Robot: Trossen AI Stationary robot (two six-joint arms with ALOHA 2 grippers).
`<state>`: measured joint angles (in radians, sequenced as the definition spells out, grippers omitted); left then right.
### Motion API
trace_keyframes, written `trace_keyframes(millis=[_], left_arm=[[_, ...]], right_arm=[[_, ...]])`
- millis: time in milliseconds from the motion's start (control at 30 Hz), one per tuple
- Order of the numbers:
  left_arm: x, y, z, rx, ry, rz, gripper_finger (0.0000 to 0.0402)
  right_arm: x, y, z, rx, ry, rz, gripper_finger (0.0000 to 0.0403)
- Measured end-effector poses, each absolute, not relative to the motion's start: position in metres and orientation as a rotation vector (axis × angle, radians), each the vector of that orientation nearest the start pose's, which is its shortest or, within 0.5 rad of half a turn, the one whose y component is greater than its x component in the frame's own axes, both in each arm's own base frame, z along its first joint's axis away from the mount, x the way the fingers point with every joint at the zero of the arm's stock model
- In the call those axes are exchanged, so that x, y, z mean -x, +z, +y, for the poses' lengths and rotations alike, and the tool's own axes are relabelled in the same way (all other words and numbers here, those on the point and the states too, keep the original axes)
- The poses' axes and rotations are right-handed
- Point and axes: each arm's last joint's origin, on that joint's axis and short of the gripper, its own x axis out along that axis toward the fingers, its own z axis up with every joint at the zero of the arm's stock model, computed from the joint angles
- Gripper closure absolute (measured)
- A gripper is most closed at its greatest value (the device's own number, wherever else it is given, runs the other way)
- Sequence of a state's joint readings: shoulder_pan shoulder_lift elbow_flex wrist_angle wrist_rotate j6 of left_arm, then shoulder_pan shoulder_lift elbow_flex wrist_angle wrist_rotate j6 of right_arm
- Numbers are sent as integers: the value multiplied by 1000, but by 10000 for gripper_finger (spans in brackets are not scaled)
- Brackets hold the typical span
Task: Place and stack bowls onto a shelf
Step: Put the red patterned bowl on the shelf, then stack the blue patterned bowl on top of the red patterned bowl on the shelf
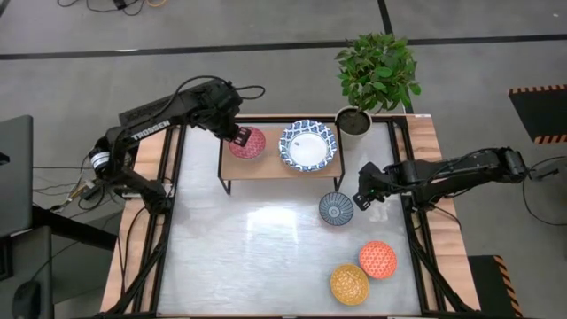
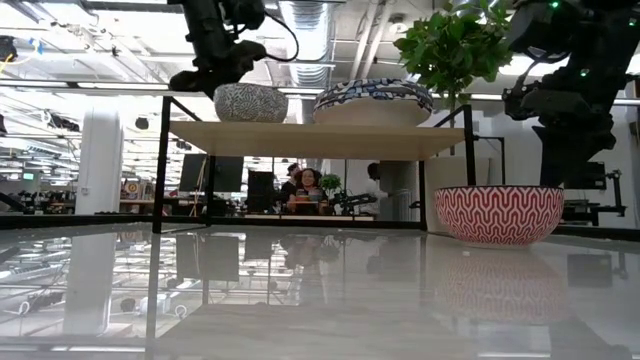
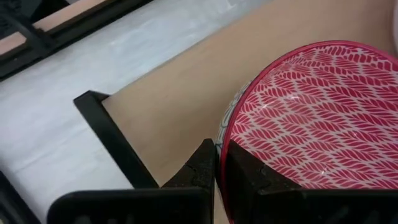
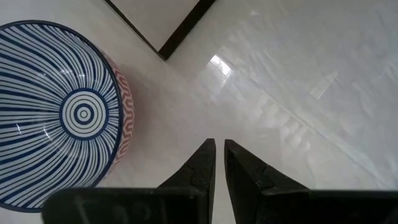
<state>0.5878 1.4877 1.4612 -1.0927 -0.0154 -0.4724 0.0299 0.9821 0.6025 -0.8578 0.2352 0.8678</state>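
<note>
The pink-red bowl (image 1: pixel 248 143) stands on the left end of the light-wood shelf (image 1: pixel 266 168), base on the board (image 2: pixel 250 102). My left gripper (image 1: pixel 237 136) is shut on its rim. Beside it on the shelf sits the stack of wide blue-and-white bowls (image 1: pixel 308 144) (image 2: pixel 372 98). My right gripper (image 1: pixel 363 198) is slightly open and empty, hovering over the table just right of the grey-blue striped bowl (image 1: pixel 336 208) (image 4: pixel 59 115). The orange-red bowl (image 1: pixel 377 259) and the yellow-orange bowl (image 1: pixel 349 283) rest on the table near its near right corner. My left gripper (image 3: pixel 219 162) pinches the pink-red bowl's rim (image 3: pixel 231 127) on the side toward the table's left edge, one finger inside the bowl (image 3: pixel 249 171) and one outside (image 3: pixel 199 165). The fingers come from above, slanting down. The bowl sits upright with its base on the shelf.
A potted plant (image 1: pixel 376 75) stands at the far right of the table, close to the shelf's right end. The shelf's black legs (image 2: pixel 160 165) rise from the white tabletop (image 1: pixel 266 248). A red-and-white patterned bowl (image 2: pixel 497 213) shows in the low view. People sit in the room behind.
</note>
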Motion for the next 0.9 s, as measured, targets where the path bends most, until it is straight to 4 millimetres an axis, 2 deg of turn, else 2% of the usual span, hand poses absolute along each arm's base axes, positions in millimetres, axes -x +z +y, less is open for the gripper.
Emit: trace_keyframes(millis=[367,567,700,900], left_arm=[[-238,321,160,726,821,986,397],[-238,320,161,719,830,977,389],[-238,320,161,712,848,981,359],[-238,320,160,715,824,985,281]], right_arm=[[-155,197,-2,-587,-688,1057,340],[-155,197,-2,-585,-686,1058,340],[-155,197,-2,-586,-686,1058,340],[-155,197,-2,-586,-686,1058,340]])
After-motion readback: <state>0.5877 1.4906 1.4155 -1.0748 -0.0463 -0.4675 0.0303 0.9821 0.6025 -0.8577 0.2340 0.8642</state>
